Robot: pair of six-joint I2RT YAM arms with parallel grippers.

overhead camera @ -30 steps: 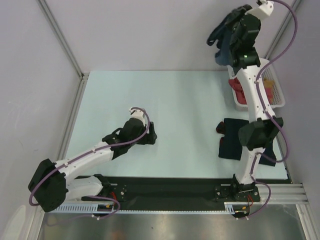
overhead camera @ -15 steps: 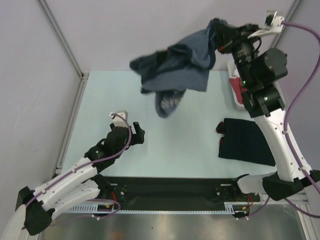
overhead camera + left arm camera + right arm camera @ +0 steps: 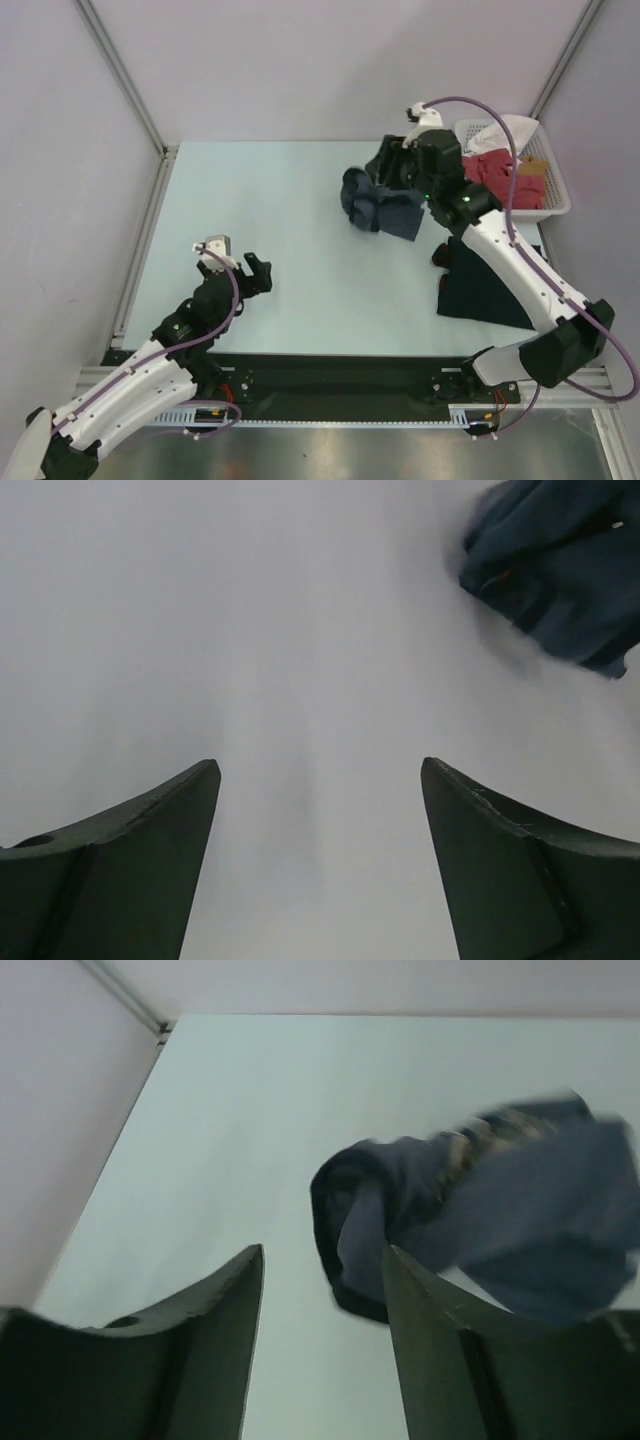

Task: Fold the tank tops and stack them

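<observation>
The slate-blue tank top (image 3: 380, 205) is crumpled in the air over the table at the back centre. It also shows in the right wrist view (image 3: 500, 1210) and far off in the left wrist view (image 3: 560, 570). My right gripper (image 3: 388, 172) is half open in the air close to it. Nothing is between the jaws (image 3: 325, 1250), and the cloth sits beyond the right finger. The dark navy tank top (image 3: 490, 285) lies folded flat at the right, partly under the right arm. My left gripper (image 3: 260, 275) is open and empty over bare table (image 3: 320, 765) at the near left.
A white basket (image 3: 555, 205) at the back right holds a red garment (image 3: 495, 170) and a white garment (image 3: 505, 130). Metal frame posts stand at the table's back corners. A black rail runs along the near edge.
The right arm swung the slate-blue top down through the air over the table and let it go. The left arm drew back toward the near left.
</observation>
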